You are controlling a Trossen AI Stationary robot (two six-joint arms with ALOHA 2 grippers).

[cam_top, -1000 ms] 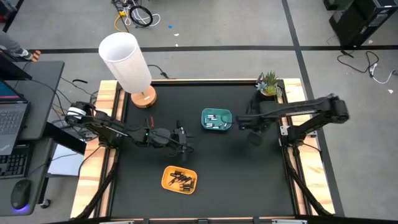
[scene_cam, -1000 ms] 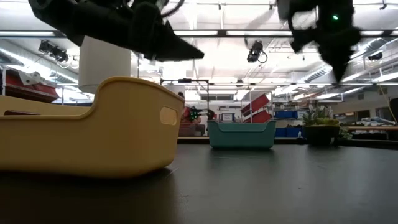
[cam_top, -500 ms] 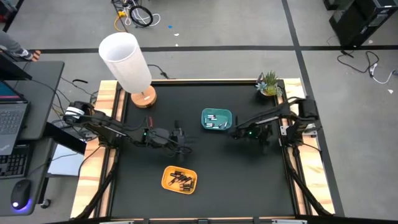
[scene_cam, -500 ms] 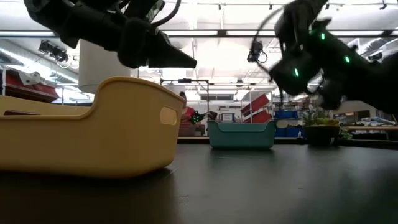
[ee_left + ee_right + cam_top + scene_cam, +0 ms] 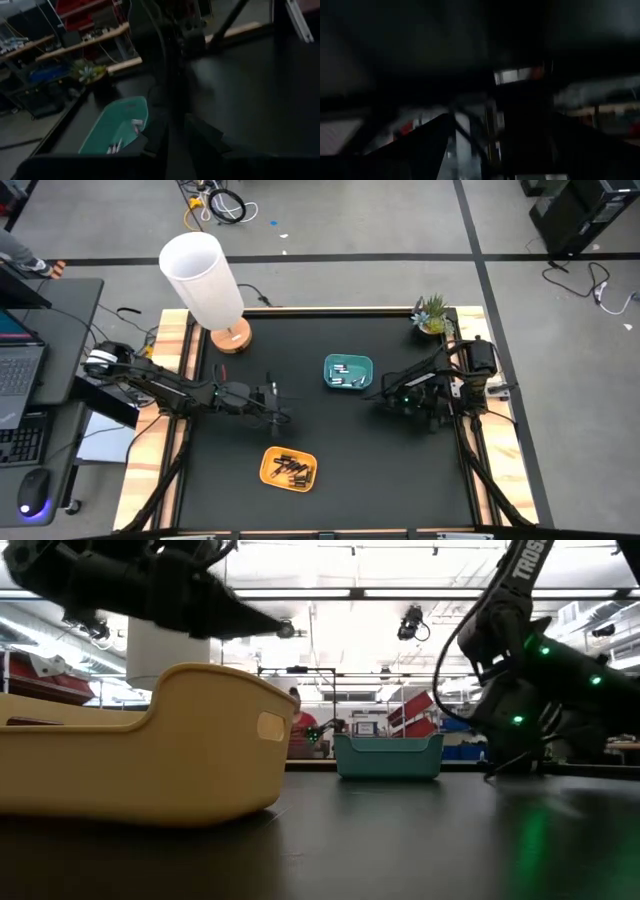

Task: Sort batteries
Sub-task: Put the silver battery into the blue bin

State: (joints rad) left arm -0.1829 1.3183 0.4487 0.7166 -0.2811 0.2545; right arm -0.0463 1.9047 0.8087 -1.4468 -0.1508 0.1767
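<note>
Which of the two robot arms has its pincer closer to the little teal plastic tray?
The right one. The right pincer sits just off the teal plastic tray, toward the table's right edge, while the left pincer hangs farther away on the tray's other side, over the bare mat behind the yellow plastic tray.

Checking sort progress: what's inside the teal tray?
The teal tray holds a few light batteries, loose on its floor; the left wrist view shows some too. An exact count can't be made, and in the low view its wall hides them.
</note>
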